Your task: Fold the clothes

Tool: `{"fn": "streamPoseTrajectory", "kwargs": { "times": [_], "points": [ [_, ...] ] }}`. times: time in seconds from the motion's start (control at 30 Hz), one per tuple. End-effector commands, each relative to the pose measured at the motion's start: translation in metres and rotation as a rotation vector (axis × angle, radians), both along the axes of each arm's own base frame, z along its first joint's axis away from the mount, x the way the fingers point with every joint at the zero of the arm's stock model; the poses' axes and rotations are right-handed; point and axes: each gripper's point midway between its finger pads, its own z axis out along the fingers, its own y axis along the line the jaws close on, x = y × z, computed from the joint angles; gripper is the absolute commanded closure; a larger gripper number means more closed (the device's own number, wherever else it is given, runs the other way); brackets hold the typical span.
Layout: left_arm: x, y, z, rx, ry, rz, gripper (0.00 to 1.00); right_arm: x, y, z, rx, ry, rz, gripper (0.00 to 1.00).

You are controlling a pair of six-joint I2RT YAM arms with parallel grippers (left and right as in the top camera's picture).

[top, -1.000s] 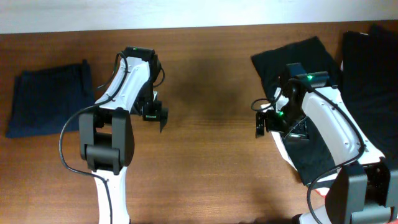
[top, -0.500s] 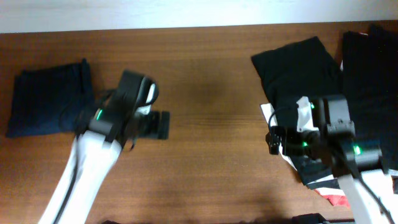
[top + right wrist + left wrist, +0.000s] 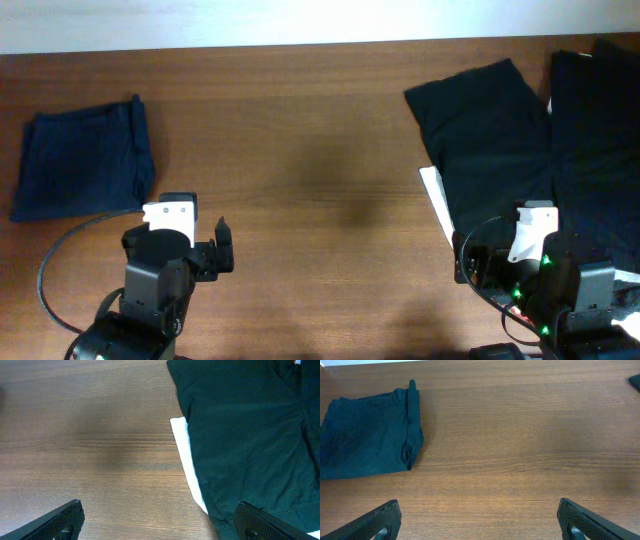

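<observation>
Pulled back: left gripper [image 3: 479,514], right gripper [image 3: 157,514], jaws apart (navy shorts [image 3: 367,427] folded).

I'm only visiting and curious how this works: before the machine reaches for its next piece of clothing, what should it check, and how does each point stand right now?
1. Left pincer open and empty: ok.
2. Right pincer open and empty: ok.
3. Navy garment folded, lying at the left: ok.
4. Next piece in view: ok, the black garment lies spread out at the right.
5. Bare wood on the table to fold on: ok, in the middle.
6. Black garment free of other things: not ok, a white sheet pokes out from under its edge. Whether it overlaps the second black garment: cannot tell.
</observation>
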Motion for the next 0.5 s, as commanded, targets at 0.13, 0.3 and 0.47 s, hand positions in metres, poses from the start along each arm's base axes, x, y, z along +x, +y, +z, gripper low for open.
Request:
{"fn": "streamPoseTrajectory", "kwargs": {
  "times": [0.13, 0.3, 0.47],
  "points": [
    [-0.001, 0.004, -0.001, 0.023, -0.001, 0.008, 0.01, -0.005, 0.010, 0.002, -0.018, -0.027, 0.061, 0.01],
    [-0.001, 0.004, -0.001, 0.023, -0.001, 0.008, 0.01, -0.015, 0.003, 0.020, -0.029, -0.204, 0.045, 0.01],
    [-0.001, 0.004, -0.001, 0.023, -0.001, 0.008, 0.01, 0.005, 0.007, -0.008, 0.000, -0.495, 0.046, 0.01]
  ]
}}
